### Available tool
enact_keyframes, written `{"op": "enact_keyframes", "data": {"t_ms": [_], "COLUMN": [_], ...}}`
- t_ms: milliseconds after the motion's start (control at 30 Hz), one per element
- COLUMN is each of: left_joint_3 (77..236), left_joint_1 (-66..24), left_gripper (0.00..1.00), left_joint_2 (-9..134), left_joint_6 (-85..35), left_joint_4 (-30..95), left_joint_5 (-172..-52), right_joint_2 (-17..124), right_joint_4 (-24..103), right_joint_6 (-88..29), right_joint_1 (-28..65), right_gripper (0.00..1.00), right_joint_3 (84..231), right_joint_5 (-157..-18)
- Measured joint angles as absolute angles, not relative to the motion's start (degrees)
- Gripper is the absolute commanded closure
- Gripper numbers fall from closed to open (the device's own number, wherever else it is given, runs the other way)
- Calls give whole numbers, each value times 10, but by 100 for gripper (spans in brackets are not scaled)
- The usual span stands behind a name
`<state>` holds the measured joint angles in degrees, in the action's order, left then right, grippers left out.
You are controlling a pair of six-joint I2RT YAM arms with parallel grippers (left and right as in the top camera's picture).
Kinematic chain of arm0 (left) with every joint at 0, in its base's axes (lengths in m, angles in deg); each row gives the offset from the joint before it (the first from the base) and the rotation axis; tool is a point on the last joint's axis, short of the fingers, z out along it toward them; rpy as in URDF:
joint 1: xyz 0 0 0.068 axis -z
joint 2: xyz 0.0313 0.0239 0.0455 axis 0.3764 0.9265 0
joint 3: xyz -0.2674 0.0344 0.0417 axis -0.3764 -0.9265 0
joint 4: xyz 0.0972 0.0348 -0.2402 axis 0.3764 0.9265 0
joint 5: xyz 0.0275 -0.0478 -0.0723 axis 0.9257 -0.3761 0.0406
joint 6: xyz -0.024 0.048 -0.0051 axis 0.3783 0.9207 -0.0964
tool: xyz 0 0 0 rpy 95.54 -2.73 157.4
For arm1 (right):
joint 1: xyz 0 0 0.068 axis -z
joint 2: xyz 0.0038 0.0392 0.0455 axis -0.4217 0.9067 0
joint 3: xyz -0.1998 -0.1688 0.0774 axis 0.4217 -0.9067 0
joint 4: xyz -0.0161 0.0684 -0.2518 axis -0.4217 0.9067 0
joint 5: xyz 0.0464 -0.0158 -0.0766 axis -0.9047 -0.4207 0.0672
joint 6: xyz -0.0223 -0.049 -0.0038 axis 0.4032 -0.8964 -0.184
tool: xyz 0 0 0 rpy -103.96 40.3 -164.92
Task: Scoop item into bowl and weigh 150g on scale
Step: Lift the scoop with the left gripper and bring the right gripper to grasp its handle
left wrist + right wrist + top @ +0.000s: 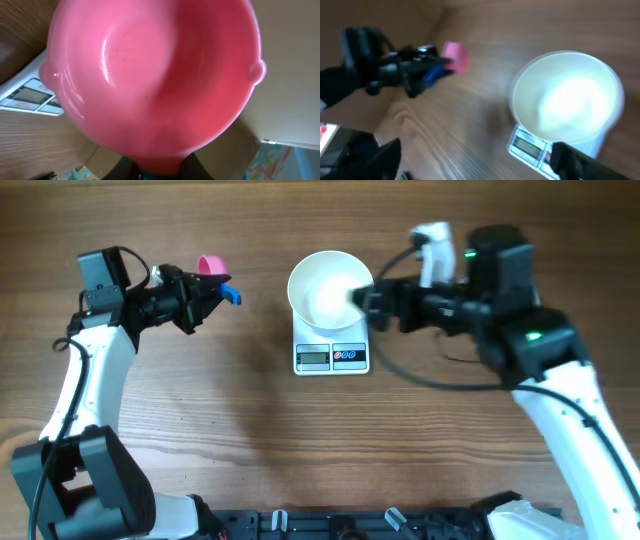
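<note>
From above, the white bowl [328, 288] sits squarely on the scale [332, 352] at mid-worktop [300, 450], the scale's display [313, 357] and buttons facing the near edge. To the left and well apart from it, the left end effector [205, 296] is clamped on the blue handle [231, 294] of a pink scoop [210, 265], whose cup points toward the far side of the worktop. The right end effector [365, 305] hangs at the bowl's right rim, its jaws spread wide. Whether it touches the rim cannot be told from this view. The left wrist camera shows what the overhead view does not: the inside of the scoop [155, 75], a smooth glossy pink hollow filling about half the frame. The end effector [157, 172] is only a dark edge at the base of the frame, and a corner of the scale [30, 95] peeks in at the left. The right wrist camera looks across the worktop, somewhat blurred. The bowl [567, 95] glows bright white atop the scale [530, 147], and its own two fingers [375, 160] stand far apart at the bottom corners around the end effector's gap [476, 146]. Beyond, the left end effector [420, 70] carries the scoop [455, 55] above bare wood.
</note>
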<state>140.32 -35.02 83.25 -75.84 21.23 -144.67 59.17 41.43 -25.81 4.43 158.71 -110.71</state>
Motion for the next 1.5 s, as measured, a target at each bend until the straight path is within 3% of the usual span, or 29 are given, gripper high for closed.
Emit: {"op": "enact_keyframes", "data": {"t_ms": [33, 167, 267, 600, 833, 967, 1067, 1233, 1500], "left_joint_3": [1403, 1403, 1402, 1403, 1403, 1403, 1403, 1403, 1403], "left_joint_1": [-347, -318, -293, -234, -225, -225, -225, -224, -213], "left_gripper": [96, 96, 96, 96, 96, 96, 96, 96, 96], "left_joint_2": [833, 833, 833, 833, 833, 833, 833, 833, 833], "left_joint_6": [-759, -786, -810, -848, -893, -894, -897, -903, -910], "left_joint_4": [212, 207, 129, 69, 84, 84, 84, 84, 86], "left_joint_5": [-1438, -1411, -1393, -1381, -1394, -1399, -1411, -1434, -1444], "right_joint_2": [598, 650, 705, 777, 777, 777, 777, 781, 784], "right_joint_4": [385, 305, 269, 151, 148, 152, 152, 134, 163], "right_joint_6": [-239, -182, -147, -78, -74, -74, -74, -74, -74], "right_joint_1": [22, -40, -82, -173, -194, -193, -193, -193, -192], "right_gripper": [23, 23, 25, 42, 41, 35, 36, 63, 73], "right_joint_3": [1587, 1589, 1590, 1589, 1589, 1589, 1589, 1589, 1589], "right_joint_5": [-1098, -1072, -1049, -940, -822, -797, -791, -788, -774]}}
